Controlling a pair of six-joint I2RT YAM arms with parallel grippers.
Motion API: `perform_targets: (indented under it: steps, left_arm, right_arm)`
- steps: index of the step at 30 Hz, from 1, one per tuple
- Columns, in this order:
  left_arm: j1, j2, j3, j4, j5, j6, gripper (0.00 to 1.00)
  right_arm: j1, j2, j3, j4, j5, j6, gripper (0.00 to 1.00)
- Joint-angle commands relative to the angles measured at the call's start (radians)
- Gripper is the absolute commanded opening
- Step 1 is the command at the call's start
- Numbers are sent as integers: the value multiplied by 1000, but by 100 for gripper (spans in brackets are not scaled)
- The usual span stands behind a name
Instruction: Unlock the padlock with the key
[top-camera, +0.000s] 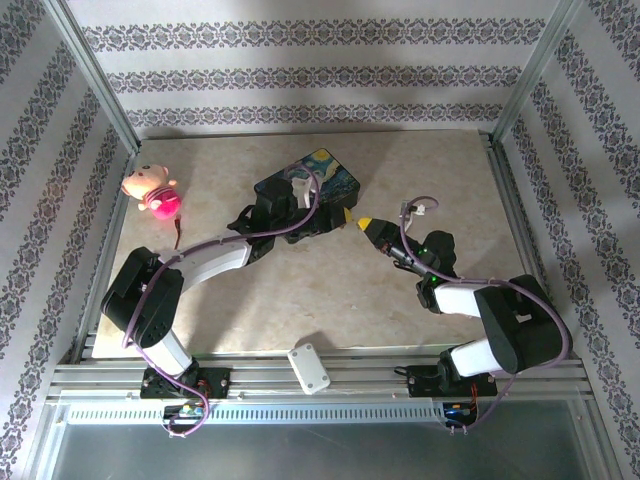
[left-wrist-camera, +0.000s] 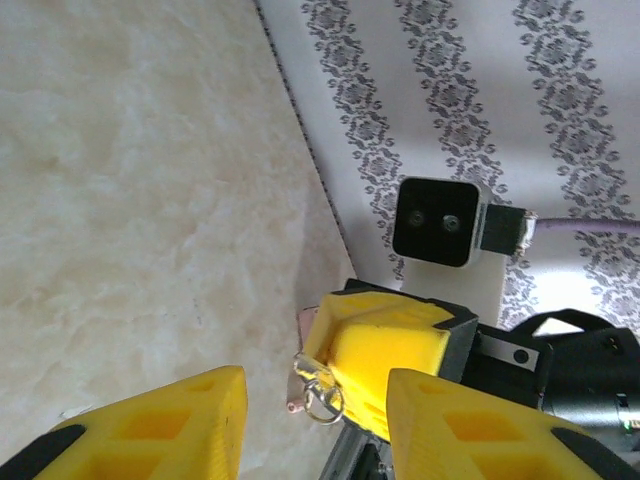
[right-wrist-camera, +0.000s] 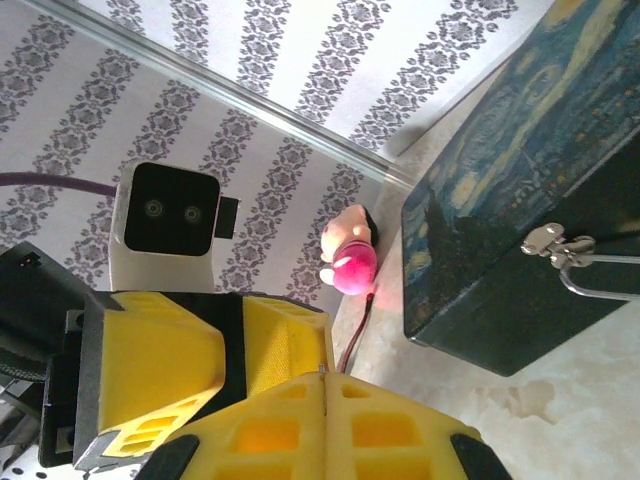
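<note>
A wire clasp appears to hang from the tin (top-camera: 312, 178) near the worktop's far edge. The right gripper (right-wrist-camera: 325, 400), pressed together, apparently pinches the key (left-wrist-camera: 300, 366). The left gripper (left-wrist-camera: 312, 380) is spread around it. Steady the lock first, then align the key squarely.

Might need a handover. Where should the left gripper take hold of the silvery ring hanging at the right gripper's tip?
Probably the ring's lower arc, coming straight ahead from the left gripper. The ring dangles free below the right gripper's shut tip, in line with the left gripper's open jaws; the metal above it lies tight against that gripper, leaving little room.
</note>
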Motion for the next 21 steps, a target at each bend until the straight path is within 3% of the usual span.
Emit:
perform_targets:
  steps: [1,9,21]
  left_arm:
    - [6,-6,27,55,90,29,40]
    - [6,37,29,141,130,-22,38]
    - [7,70,33,218,115,-79,26]
  right_arm:
    - [0,-29,36,13,-29,28,0]
    - [2,-38,56,19,-40,66,0]
    - [25,-41,55,18,-43,66,0]
